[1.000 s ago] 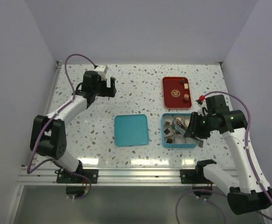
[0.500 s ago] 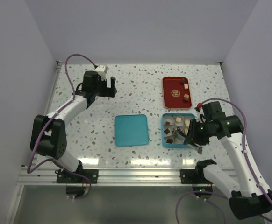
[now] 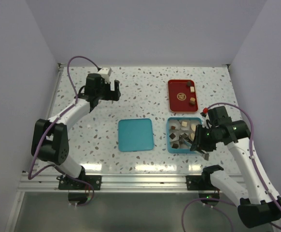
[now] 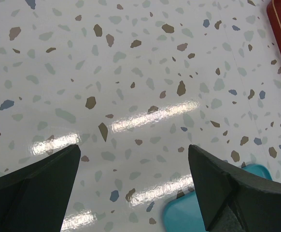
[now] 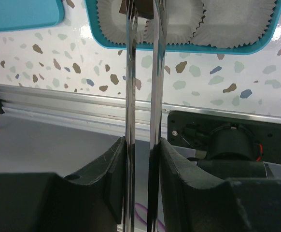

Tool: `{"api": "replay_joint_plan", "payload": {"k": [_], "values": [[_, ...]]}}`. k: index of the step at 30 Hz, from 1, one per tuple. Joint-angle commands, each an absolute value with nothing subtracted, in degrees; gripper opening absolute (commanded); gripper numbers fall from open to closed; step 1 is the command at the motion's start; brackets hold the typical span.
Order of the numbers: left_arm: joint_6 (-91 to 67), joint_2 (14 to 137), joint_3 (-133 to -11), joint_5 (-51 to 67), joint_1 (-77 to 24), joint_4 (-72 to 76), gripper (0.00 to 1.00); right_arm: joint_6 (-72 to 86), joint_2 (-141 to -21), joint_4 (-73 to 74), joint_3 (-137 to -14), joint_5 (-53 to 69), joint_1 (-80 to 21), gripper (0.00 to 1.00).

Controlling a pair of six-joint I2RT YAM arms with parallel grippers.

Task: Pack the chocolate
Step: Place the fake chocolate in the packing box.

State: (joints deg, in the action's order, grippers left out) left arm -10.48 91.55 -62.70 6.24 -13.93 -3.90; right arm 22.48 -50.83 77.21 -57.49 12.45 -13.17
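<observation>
The right gripper (image 5: 143,145) clamps metal tweezers (image 5: 131,87), tips cut off over the teal box (image 5: 203,50). The left gripper (image 4: 133,150) gapes wide.

Cropped at right wrist view's top edge: tongs (image 5: 131,96) tips, teal box (image 5: 217,50); hidden overhead beneath right claw (image 3: 200,142): box's right rim.

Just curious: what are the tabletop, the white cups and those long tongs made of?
The tabletop looks like speckled laminate or stone, glossy: it mirrors the lamps. The cups are probably matte paper, finely pleated. The tongs are probably polished steel: mirror-bright strips.
</observation>
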Motion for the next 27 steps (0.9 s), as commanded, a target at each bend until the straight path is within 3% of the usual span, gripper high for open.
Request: {"api": "replay_joint_plan", "payload": {"k": [1,27], "values": [[-11.16,91.76,-64.34,7.29,-14.15,-0.97,1.0,22.94,-50.01,90.97,-57.31,11.43,-13.62,0.15],[-11.16,91.05,-64.07,7.38,-14.15,-0.88,1.0,23.38,-50.45,90.97,-59.06,9.84,-15.56,0.35]]}}
